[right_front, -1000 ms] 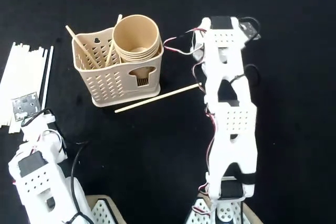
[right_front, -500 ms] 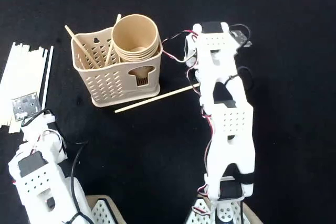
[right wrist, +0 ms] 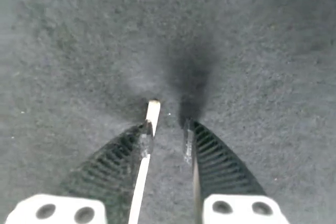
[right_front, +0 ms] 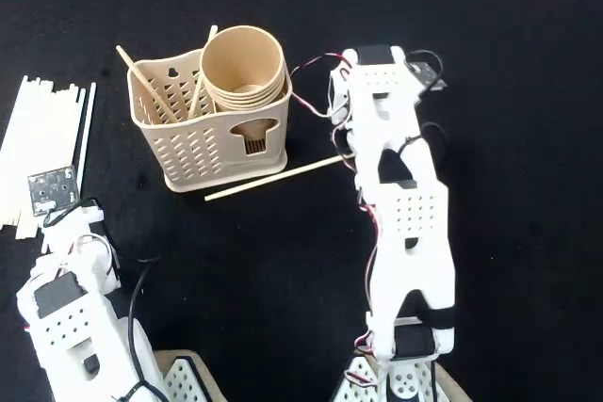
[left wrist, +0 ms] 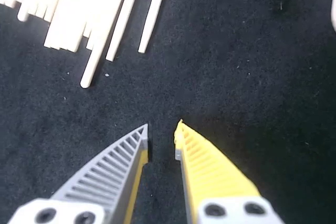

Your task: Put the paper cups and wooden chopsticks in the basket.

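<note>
High view: The basket stood upright on the black worktop, towards the rear left. A nested stack of paper cups sat in its right-hand compartment. Two chopsticks leaned in the left-hand compartment, their ends protruding above the rim. A loose chopstick lay flat on the worktop just in front of the basket, at a slant. Its far end reached under the head of the right arm, which was stretched out beside the basket. The left arm sat at the near left corner. A row of pale sticks lay along the left edge, well apart from the basket.

Left wrist view: The left tool hung over bare worktop with its grey and yellow jaws slightly parted and nothing between them. The ends of the pale sticks lay farther off, not touching the tool.

Right wrist view: The right tool was down at the worktop with its jaws spread by a narrow gap. The loose chopstick ran along the inner edge of one finger, its tip just past the fingertip. The other finger stood clear of it.
</note>
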`<state>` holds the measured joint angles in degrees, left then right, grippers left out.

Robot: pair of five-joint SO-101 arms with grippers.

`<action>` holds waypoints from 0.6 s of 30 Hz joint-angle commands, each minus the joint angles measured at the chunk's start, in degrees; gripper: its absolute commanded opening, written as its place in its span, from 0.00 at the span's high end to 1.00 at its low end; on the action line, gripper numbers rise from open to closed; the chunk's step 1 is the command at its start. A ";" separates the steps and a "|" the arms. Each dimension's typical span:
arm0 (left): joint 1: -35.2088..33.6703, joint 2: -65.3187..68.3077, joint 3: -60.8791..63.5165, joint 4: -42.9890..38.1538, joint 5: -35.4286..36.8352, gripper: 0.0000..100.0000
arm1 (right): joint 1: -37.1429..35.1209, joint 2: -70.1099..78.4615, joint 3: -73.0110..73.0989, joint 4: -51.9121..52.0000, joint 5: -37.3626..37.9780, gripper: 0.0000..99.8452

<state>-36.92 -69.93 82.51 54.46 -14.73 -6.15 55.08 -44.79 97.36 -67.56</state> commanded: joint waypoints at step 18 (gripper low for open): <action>-0.31 -0.26 -0.13 -0.97 -0.18 0.91 | -2.55 5.67 -7.69 1.32 -0.62 0.88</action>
<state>-36.92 -69.93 82.51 54.46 -14.73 -7.12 59.65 -51.12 98.07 -68.00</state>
